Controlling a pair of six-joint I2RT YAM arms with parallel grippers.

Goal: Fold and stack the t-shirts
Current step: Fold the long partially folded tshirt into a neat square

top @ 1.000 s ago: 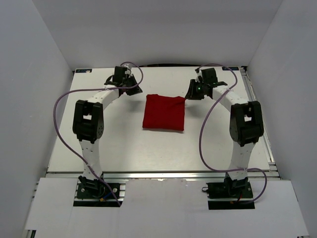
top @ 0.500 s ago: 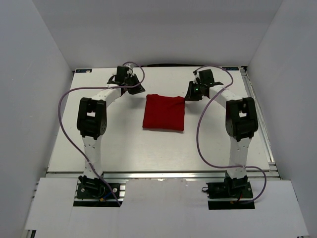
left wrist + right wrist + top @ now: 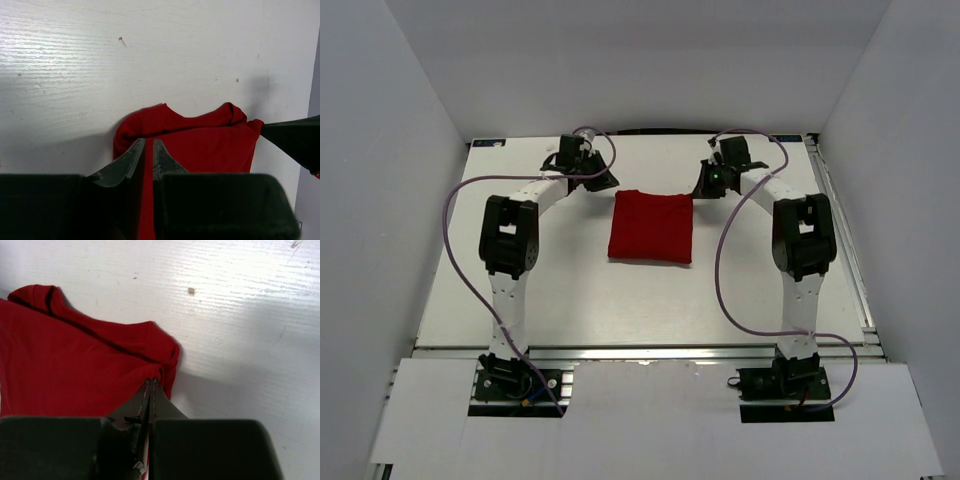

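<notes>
One white painted table (image 3: 570, 290), faintly grained and scuffed, spreads under and around a single red t-shirt (image 3: 651, 227). The shirt is soft, plain cloth, folded into a compact near-square. Its far edge is lumpy where collar and layers bunch. Folding looks nearly finished; no second shirt shows, so nothing is stacked. At the shirt's far right corner, the right gripper (image 3: 151, 380) has its dark tapered fingers pressed together, seemingly pinching a ridge of fabric. At the far left corner, the left gripper (image 3: 148, 141) is almost closed, leaving a slim gap. Whether it has caught cloth, I cannot tell.
</notes>
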